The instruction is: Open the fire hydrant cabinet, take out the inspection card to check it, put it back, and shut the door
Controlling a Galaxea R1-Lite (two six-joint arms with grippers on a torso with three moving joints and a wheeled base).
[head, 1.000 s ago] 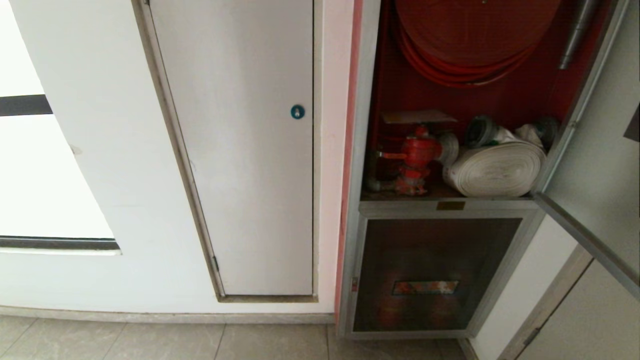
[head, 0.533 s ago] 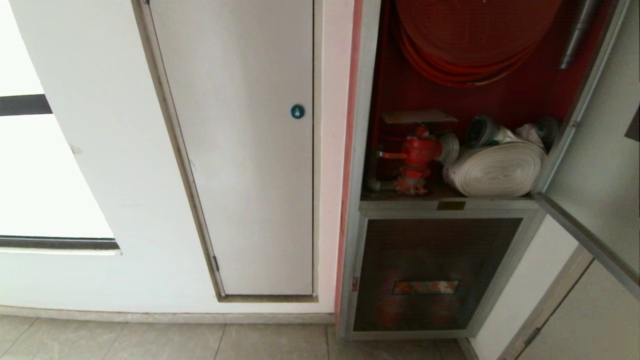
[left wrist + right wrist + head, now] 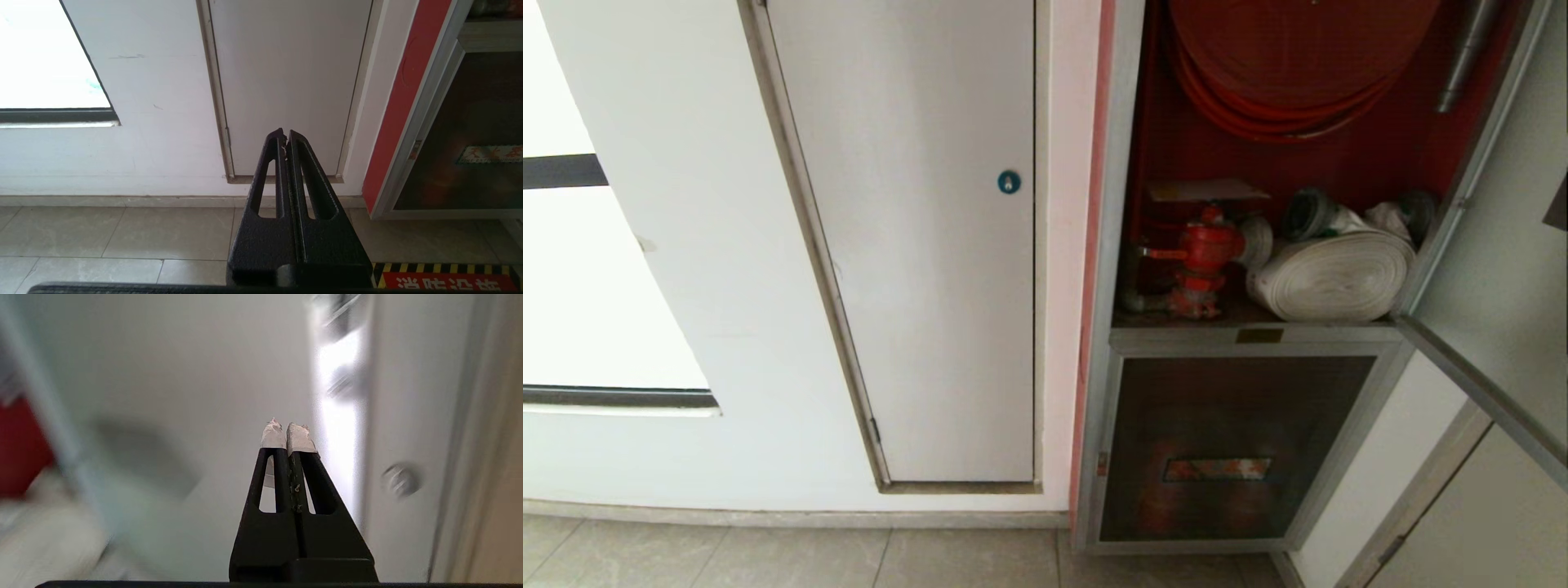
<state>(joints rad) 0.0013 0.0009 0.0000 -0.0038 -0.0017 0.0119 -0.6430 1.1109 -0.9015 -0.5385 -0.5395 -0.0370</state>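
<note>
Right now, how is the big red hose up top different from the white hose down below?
The red hose is wound on a large reel high in the cabinet; the white hose is a smaller flat roll.
The red hose hangs upright against the back wall; the white hose lies on the shelf beside the red valve.
Both are coiled and sit inside the open cabinet.

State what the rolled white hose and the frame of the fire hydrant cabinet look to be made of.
Rolled white hose: likely woven fabric, matt, coiled in flat soft layers. Fire hydrant cabinet frame: seemingly brushed aluminium, silver-grey with a dull sheen and straight edges.
</note>
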